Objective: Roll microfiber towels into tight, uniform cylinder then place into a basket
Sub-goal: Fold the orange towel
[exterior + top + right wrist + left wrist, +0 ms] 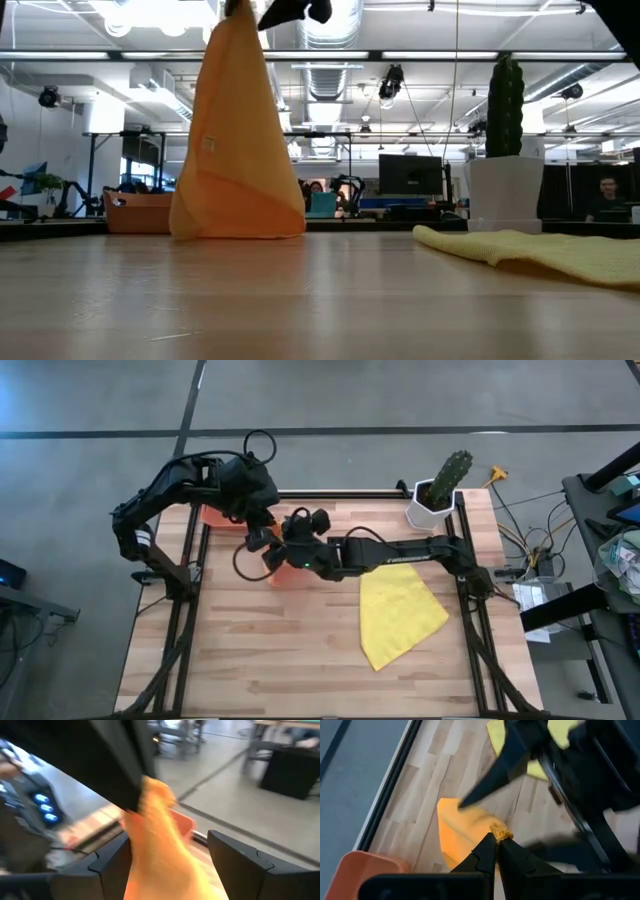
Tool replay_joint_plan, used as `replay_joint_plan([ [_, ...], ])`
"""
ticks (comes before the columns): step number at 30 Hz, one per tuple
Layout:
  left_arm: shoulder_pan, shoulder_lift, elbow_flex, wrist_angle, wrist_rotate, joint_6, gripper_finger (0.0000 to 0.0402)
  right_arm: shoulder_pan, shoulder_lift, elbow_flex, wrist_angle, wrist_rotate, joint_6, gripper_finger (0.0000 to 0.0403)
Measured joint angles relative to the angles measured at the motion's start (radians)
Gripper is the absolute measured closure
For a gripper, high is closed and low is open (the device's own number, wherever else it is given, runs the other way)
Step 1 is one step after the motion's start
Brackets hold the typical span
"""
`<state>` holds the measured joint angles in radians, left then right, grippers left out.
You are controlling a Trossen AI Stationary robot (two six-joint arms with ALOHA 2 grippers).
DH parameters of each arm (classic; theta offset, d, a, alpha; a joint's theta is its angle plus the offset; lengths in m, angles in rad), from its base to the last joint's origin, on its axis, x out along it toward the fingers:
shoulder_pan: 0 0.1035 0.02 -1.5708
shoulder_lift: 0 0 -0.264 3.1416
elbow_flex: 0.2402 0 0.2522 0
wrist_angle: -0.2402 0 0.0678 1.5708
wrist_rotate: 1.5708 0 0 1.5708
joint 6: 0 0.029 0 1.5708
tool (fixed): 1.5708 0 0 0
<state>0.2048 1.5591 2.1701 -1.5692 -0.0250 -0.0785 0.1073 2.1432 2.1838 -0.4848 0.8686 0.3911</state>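
The orange towel [237, 150] hangs in a cone from my left gripper [496, 840], which is shut on its top, above the table's far left part [262, 540]. The towel's lower end rests on the table [237, 228]. My right gripper [170, 840] is open beside the left one [280, 555], one finger on either side of the hanging towel [160, 855]; I cannot tell whether it touches. The yellow towel [400, 612] lies flat at the right. The red-orange basket [213, 515] stands at the far left, partly under my left arm. My left gripper pinches a bunched tip of the orange towel [498, 831] between its two fingertips, coming from above and pointing down. The towel hangs below the fingers and widens downward, and its lower end [237, 228] lies on the table.
A white pot with a green cactus [437, 495] stands at the far right corner. The basket also shows in the left wrist view [360, 870]. Bare wood lies along the near half of the table [270, 660].
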Motion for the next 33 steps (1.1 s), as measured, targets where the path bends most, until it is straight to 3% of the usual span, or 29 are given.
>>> replay_joint_plan([
  [9, 0.012, -0.059, -0.021, -0.002, -0.026, 0.055, 0.0401, 0.019, 0.013, 0.113, -0.104, 0.038, -0.001, 0.0174],
  [13, 0.018, -0.059, -0.022, -0.002, -0.037, 0.062, 0.0401, 0.022, 0.010, 0.135, -0.102, -0.020, -0.007, 0.0174],
  [16, 0.018, -0.056, -0.024, -0.002, -0.035, 0.065, 0.0401, 0.024, 0.008, 0.138, -0.100, -0.061, -0.002, 0.0174],
  [33, 0.018, -0.055, -0.034, -0.002, -0.006, 0.057, 0.0401, 0.001, 0.018, 0.115, -0.061, -0.004, 0.080, 0.0175],
])
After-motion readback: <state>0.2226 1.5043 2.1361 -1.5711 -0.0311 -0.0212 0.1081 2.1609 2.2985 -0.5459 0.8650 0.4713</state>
